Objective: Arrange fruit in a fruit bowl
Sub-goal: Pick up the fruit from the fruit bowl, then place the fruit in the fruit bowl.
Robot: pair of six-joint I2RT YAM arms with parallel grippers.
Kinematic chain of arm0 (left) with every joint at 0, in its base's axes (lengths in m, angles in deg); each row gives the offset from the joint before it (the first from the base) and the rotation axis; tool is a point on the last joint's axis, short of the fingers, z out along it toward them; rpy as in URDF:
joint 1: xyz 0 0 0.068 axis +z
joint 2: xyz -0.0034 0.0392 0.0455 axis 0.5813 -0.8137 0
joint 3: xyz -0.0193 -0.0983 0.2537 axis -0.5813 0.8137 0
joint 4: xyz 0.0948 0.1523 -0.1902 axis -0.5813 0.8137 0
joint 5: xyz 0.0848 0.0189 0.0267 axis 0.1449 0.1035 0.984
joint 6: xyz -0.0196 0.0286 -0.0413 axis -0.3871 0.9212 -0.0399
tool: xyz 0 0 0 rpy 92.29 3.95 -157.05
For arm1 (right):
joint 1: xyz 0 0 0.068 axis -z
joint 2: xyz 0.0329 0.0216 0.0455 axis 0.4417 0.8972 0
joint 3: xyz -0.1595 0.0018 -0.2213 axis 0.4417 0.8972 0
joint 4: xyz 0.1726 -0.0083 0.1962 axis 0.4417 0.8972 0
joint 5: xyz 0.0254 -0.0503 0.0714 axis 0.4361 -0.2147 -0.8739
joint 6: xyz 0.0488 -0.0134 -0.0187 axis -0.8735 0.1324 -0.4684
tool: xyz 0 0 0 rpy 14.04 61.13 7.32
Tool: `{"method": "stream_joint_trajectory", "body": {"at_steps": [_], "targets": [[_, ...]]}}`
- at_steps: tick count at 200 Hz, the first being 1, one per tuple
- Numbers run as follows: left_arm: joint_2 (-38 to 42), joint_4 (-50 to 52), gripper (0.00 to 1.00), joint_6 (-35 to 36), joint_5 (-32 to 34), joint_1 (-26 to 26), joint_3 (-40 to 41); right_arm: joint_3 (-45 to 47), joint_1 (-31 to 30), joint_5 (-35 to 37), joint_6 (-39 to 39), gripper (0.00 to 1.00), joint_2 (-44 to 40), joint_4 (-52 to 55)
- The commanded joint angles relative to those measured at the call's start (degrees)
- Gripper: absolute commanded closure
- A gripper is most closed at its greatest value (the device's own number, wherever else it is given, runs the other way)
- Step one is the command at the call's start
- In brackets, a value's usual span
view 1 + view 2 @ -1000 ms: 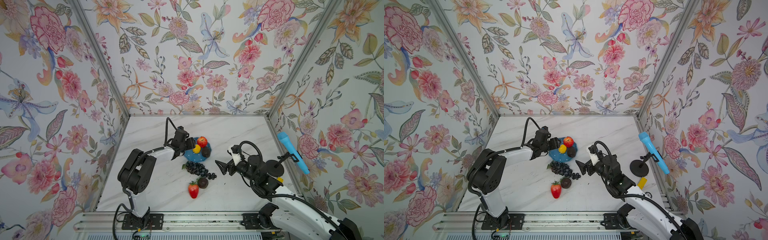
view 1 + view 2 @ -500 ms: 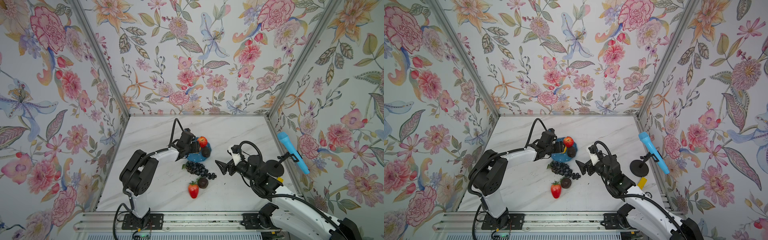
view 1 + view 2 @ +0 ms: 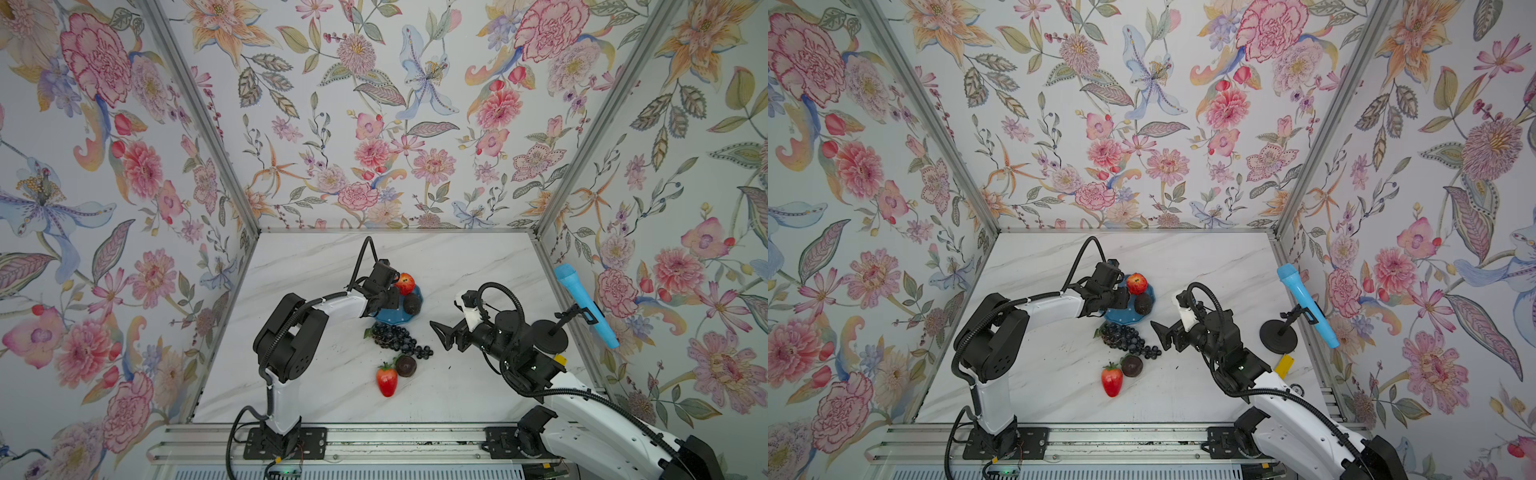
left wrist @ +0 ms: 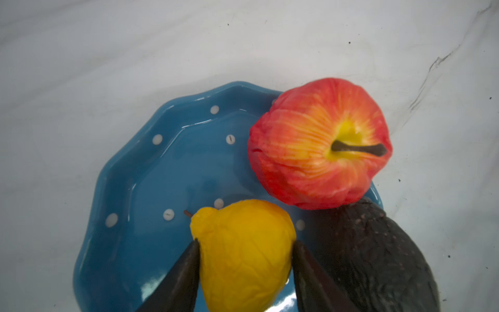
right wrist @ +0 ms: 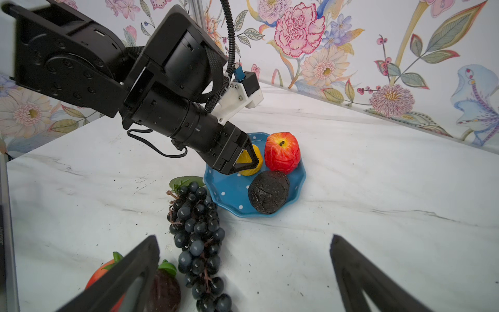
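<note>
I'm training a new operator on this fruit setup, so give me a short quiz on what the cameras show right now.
1. True or false: the grape bunch lies on the table, outside the fruit bowl.
2. Which fruit sits between the fingers of the left gripper? A apple, B yellow fruit, C avocado.
3. How many fruits are in the fruit bowl?
Key: 1 true; 2 B; 3 three: apple, yellow fruit, avocado.
</note>
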State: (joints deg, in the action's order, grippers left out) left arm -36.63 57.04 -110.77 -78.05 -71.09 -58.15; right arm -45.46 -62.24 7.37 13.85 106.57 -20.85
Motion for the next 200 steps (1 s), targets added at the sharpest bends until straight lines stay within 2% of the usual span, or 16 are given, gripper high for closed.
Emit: {"method": "stream_joint_trajectory", "body": {"at_steps": [1,16,49,91,138,200], "targets": [[-0.4,2.2,0.51,2.5,3.8,-0.8,-1.4,0.1,-0.5,0.7,0.5,0.01,-0.3,0.2],[0.0,2.7,0.56,3.6,6.1,-0.8,-1.6,0.0,-0.5,0.7,0.6,0.01,-0.3,0.3],[1.1,4.3,0.58,7.7,14.3,-1.1,-2.1,0.0,-0.5,0.8,0.7,0.01,-0.4,0.5],[2.4,0.1,0.57,20.7,23.2,-2.7,-1.9,-0.2,-0.5,0.9,1.0,0.01,-0.4,0.4],[1.5,-7.5,0.55,33.2,29.1,-4.5,0.0,-0.7,-0.6,0.9,1.2,0.01,-0.3,0.6],[-2.8,-11.7,0.53,39.3,30.5,-4.7,-0.3,0.0,-0.6,1.1,1.2,0.01,-1.2,1.0]]}}
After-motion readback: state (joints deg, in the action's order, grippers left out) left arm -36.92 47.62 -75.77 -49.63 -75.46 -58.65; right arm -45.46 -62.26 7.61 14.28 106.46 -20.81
